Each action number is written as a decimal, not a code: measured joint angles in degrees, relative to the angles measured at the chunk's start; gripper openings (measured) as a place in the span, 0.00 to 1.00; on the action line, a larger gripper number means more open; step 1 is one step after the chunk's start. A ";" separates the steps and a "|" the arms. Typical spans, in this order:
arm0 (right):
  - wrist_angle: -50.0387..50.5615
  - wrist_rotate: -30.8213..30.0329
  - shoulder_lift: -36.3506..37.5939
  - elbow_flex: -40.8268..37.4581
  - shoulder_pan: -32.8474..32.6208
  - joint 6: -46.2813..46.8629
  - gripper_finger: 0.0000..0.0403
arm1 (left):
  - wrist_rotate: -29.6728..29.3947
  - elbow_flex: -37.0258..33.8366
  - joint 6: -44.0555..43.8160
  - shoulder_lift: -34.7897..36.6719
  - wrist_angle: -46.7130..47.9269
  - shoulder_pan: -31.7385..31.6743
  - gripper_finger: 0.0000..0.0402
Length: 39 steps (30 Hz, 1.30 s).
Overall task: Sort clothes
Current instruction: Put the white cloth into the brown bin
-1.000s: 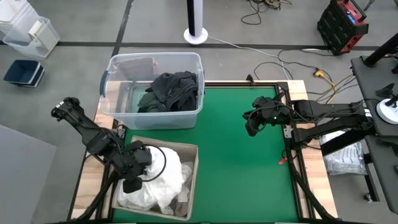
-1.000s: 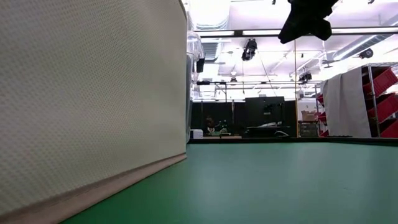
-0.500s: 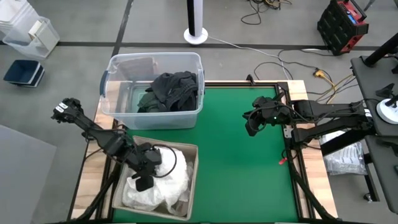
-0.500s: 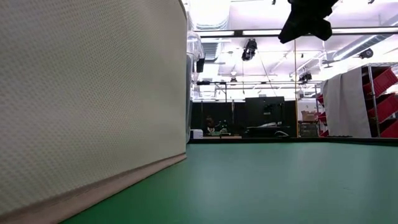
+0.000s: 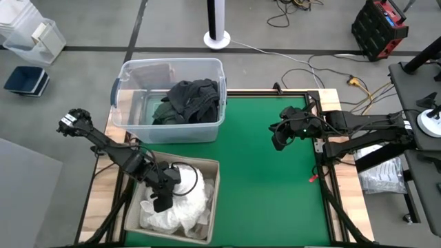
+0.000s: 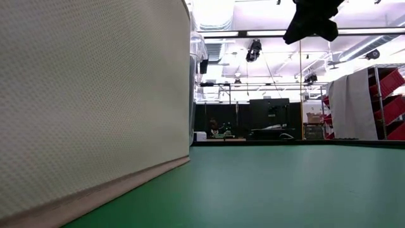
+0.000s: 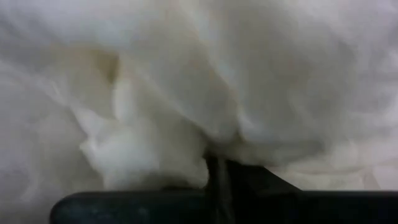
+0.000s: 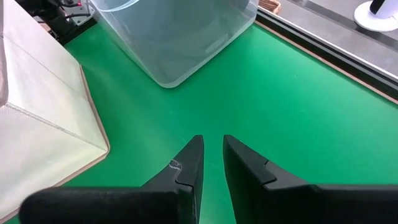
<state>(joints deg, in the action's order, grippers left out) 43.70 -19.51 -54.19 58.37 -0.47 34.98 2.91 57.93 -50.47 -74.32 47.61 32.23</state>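
You have the white clothes (image 5: 180, 204) piled in the beige bin (image 5: 215, 187), with your left gripper (image 5: 162, 202) pressed among them, fingers closed together; the dark clothes (image 5: 189, 100) sit in the clear tub (image 5: 167, 70); your right gripper (image 8: 211, 163) hovers over the green mat (image 5: 269, 186), narrowly parted, holding nothing.

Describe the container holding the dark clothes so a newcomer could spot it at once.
Start at the green table mat. At its far left corner stands the clear plastic tub, with dark clothes heaped inside. Unlike the beige fabric bin nearer, filled with white clothes, it is see-through.
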 joint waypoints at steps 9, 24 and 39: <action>0.00 -0.02 0.00 0.00 0.00 0.51 0.11 | 1.09 -3.67 -2.86 0.00 -3.51 0.31 0.00; -0.29 -0.11 0.00 0.00 0.42 0.96 0.11 | 0.01 5.76 -3.14 0.00 4.23 0.33 0.09; -6.37 0.00 -0.35 0.00 0.39 1.00 0.11 | -5.83 22.17 -0.65 0.04 23.57 0.33 0.31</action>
<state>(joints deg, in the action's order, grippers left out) 37.34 -19.51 -54.55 58.37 -0.08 35.99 -2.92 80.10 -51.12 -74.28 71.18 32.56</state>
